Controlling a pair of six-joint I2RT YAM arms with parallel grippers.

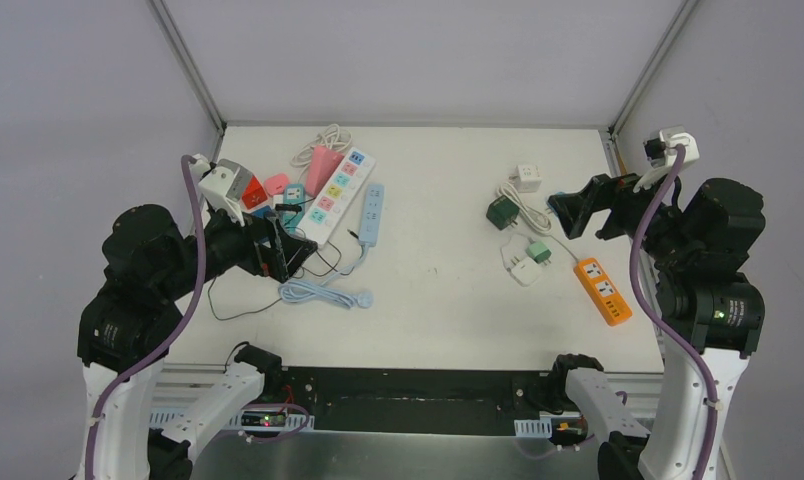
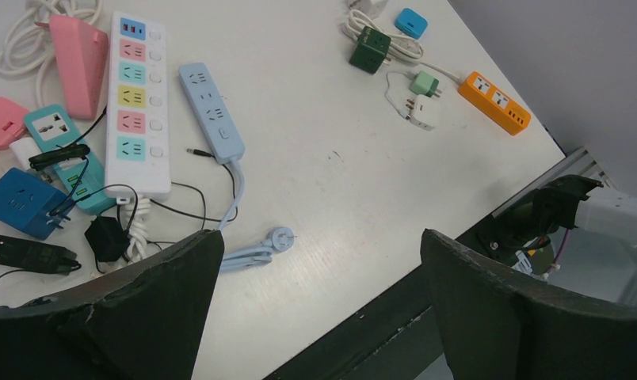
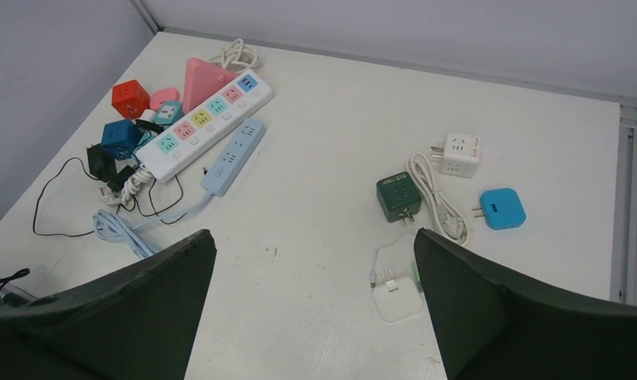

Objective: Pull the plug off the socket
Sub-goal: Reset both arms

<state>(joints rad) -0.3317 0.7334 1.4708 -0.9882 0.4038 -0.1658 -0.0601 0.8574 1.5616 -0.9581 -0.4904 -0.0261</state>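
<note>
White laminate makes up the desk (image 1: 438, 300), and the electrical clutter on it falls into two heaps, one within reach of each arm. On the right lie an orange power strip (image 1: 604, 290), a dark green cube socket (image 1: 500, 211), a white cube socket (image 1: 528, 177) and, between the strip and the green cube, a mint-green plug (image 1: 540, 251) pressed against a white adapter (image 1: 524, 271). That pair looks to me like the task's plug and socket, though whether the pins are seated is too small to tell. On the left, a multicoloured power strip (image 1: 336, 197) and a pale blue power strip (image 1: 372, 214) lie side by side among cube adapters and loose black leads.

The left claw (image 2: 319, 237) and the right claw (image 3: 311, 235) both hang above the desk with jaws spread fully wide and nothing between them. I read that raised, open pose as a survey stance: each wrist camera takes in the spread, and either claw can drop onto a body. Pulling probably needs one claw to pin the adapter while the other draws the plug.

Socket faces carry small markings, but no brand or lettering is legible.
</note>
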